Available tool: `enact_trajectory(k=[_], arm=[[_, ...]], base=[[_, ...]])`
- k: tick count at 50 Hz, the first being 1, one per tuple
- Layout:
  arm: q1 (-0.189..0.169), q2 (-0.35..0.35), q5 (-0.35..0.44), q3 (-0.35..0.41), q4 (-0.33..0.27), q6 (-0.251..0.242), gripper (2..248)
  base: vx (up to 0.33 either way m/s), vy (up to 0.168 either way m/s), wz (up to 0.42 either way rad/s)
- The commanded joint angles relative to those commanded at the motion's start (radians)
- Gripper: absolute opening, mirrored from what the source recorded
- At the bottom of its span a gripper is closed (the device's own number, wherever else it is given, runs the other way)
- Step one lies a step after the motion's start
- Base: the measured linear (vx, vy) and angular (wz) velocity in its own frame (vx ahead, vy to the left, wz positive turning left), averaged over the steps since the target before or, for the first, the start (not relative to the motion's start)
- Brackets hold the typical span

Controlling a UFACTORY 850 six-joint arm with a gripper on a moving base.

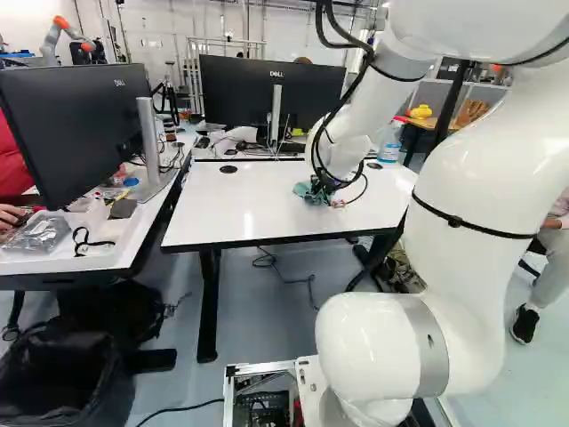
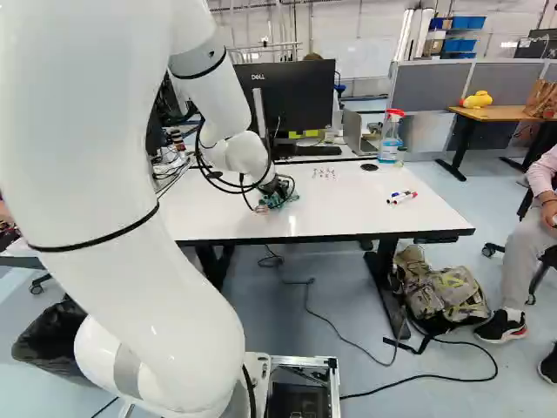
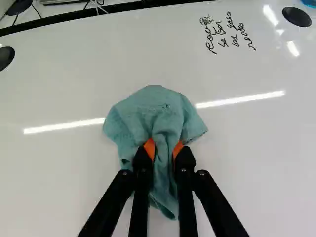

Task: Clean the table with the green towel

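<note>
In the left base view my gripper [image 1: 325, 185] is low over the white table [image 1: 258, 209], with the green towel [image 1: 311, 193] bunched under it. The wrist view shows my gripper [image 3: 164, 155] shut on the green towel [image 3: 153, 111], a fold pinched between the orange pads; the rest spreads on the tabletop ahead of and beneath the fingers. Dark handwriting [image 3: 227, 32] marks the table beyond the towel; the same writing shows reddish in the right base view, right of the gripper.
A spray bottle [image 2: 390, 138] stands near the table's back edge, and markers [image 2: 401, 197] lie toward its right side. Monitors [image 1: 271, 96] stand behind and on the left desk. Another robot [image 1: 67, 36] is far back. A backpack [image 2: 439, 287] rests by the table leg.
</note>
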Motion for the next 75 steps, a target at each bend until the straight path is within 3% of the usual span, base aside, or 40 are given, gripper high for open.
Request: enact_trajectory(k=[13, 24, 75], arm=[[0.029, -0.042, 0.000, -0.047, 0.000, 0.000, 58], [0.063, -0.036, 0.000, -0.041, 0.000, 0.000, 58], [0.196, 0.164, 0.000, 0.175, 0.000, 0.000, 58]], base=[[0.000, 0.000, 0.000], [0.000, 0.000, 0.000], [0.000, 0.000, 0.000]])
